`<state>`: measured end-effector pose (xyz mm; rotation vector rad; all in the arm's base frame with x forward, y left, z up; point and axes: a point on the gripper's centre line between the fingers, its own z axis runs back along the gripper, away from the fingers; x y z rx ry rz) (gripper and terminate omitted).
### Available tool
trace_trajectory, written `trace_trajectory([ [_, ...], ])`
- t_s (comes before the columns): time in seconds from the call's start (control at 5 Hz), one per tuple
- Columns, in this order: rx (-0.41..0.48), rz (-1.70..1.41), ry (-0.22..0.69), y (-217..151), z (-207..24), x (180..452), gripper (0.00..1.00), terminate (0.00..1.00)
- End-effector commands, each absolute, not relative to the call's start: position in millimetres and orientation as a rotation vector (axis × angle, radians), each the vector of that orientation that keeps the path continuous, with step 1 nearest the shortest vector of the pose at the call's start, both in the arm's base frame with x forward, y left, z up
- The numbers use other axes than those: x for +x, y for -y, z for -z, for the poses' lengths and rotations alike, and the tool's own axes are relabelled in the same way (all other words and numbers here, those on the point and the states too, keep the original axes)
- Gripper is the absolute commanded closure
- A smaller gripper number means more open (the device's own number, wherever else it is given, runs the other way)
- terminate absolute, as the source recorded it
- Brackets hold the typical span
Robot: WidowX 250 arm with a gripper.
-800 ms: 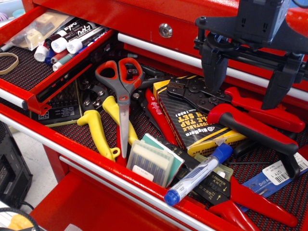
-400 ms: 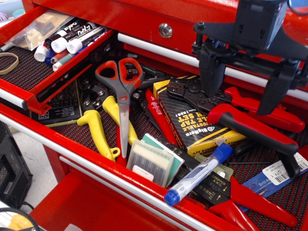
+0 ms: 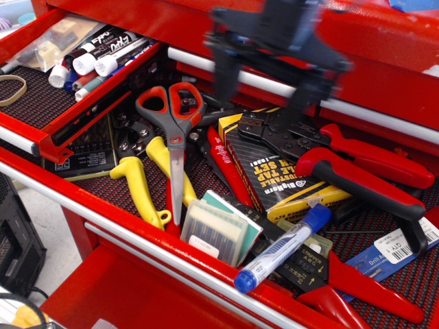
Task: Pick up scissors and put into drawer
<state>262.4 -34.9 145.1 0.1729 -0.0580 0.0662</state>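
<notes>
At the bottom of the picture stands the red front of a metal tool chest (image 3: 137, 288), and at the lower left edge a dark object sits on a pale floor. Above it, a deep red drawer (image 3: 123, 236) is pulled open and is full of tools on a dark woven liner. Near its front edge lie a blue-capped marker pen (image 3: 281, 248) and a small clear plastic box (image 3: 214, 229). The scissors (image 3: 174, 133) lie in this deep drawer, with the blades pointing to the front and the grey loop handles with red-orange lining pointing to the back; they rest across the yellow-handled pliers (image 3: 147, 178). To the right are a black and yellow tool box (image 3: 274, 175) and the red-handled pliers (image 3: 357, 171). At the upper left, the shallow drawer (image 3: 41, 133) is also open; it holds marker pens (image 3: 96, 58) and a tan rubber band (image 3: 12, 89) on its liner. Farthest back, the gripper (image 3: 264, 86) hangs above the rear of the deep drawer, to the right of the scissors handles and apart from them. It is blurred, but its two black fingers (image 3: 225, 75) point down with a wide gap between them, and nothing is between them. The dark body of the arm goes up out of the top edge.
</notes>
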Motion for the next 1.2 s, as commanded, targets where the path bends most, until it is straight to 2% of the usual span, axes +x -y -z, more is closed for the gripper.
trace_trajectory([
  [0.0, 0.166, -0.078, 0.106, -3, -133, 271, 0.00, 0.00],
  [0.2, 0.134, -0.034, 0.104, -18, -116, 267, 0.00, 0.00],
  [0.6, 0.138, 0.072, 0.107, -48, -100, 270, 0.00, 0.00],
  [1.0, 0.066, 0.050, 0.114, -43, -87, 269, 0.00, 0.00],
])
